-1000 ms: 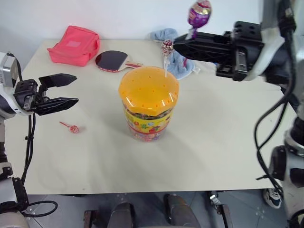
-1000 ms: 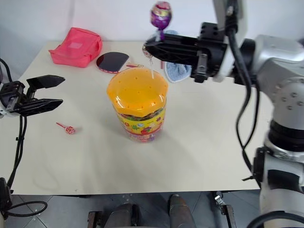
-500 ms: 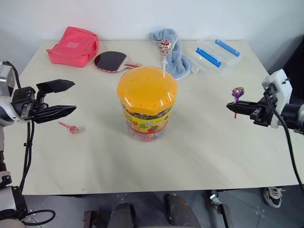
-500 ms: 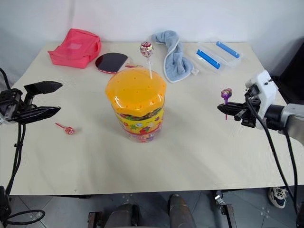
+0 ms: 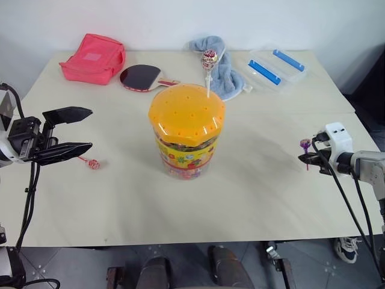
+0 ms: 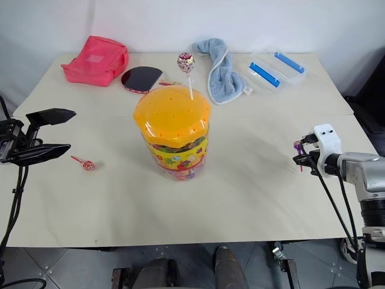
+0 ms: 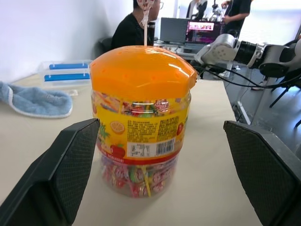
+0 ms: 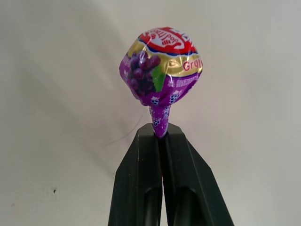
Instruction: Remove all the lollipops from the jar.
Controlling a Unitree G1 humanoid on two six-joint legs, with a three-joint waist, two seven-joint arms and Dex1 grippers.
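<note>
The jar (image 5: 186, 129), a clear tub with an orange domed lid and a yellow-red label, stands mid-table. A pinkish-white lollipop (image 5: 209, 59) sticks up from the far side of its lid. A red lollipop (image 5: 91, 163) lies on the table to the jar's left. My left gripper (image 5: 71, 131) hovers open just left of that red lollipop, pointing at the jar (image 7: 141, 117). My right gripper (image 5: 307, 156) is low over the table's right side, shut on the stick of a purple lollipop (image 8: 161, 66), also seen as a small purple lollipop head (image 5: 305, 143).
Along the table's far edge lie a pink pouch (image 5: 93, 57), a table-tennis paddle (image 5: 141, 76), a blue towel (image 5: 219, 69) and a clear flat box with blue clips (image 5: 274, 67). People and monitors show behind the jar in the left wrist view.
My right gripper swung from above the jar's far side out to the right and down near the table, carrying the purple lollipop. The left gripper has barely moved.
</note>
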